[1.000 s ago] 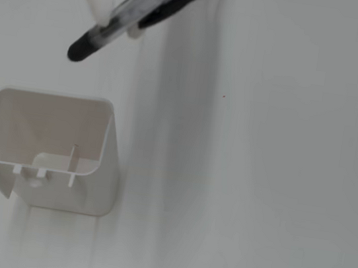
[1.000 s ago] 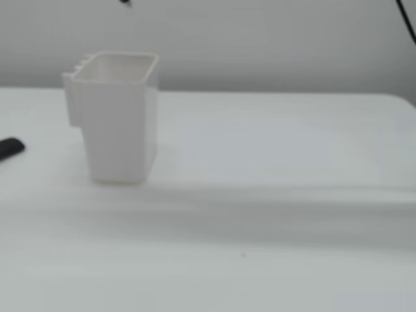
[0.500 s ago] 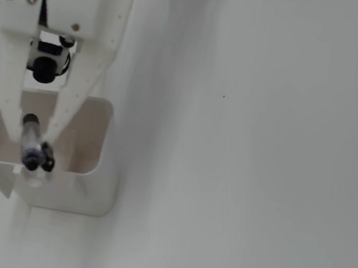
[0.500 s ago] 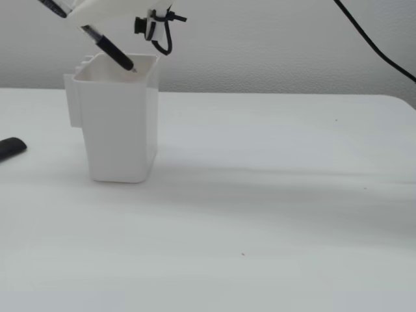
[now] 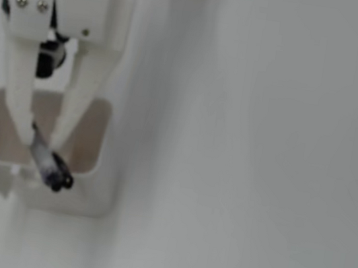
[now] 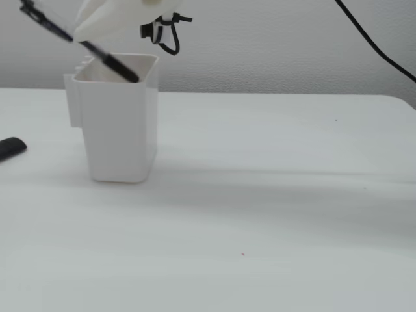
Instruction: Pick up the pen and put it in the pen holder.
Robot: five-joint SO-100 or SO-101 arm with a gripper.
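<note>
Am holding white two-finger pincer [image 5: 42, 146] pinching slim clear-barrelled black-tipped pen [image 6: 97, 53], tilting it tip-down over white plastic rectangular pen holder [image 6: 117, 123] for drop-in.

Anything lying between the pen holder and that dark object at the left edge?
No. In a fixed view, bare table separates the pen holder from the dark object.

Pen holder [image 6: 117, 123] at left of frame on tabletop [image 6: 273, 195]; end effector [image 5: 39, 143] above it, pen [image 6: 78, 44] slanting down, tip seemingly inside the rim. Small object [image 6: 12, 148] at far left edge.
</note>
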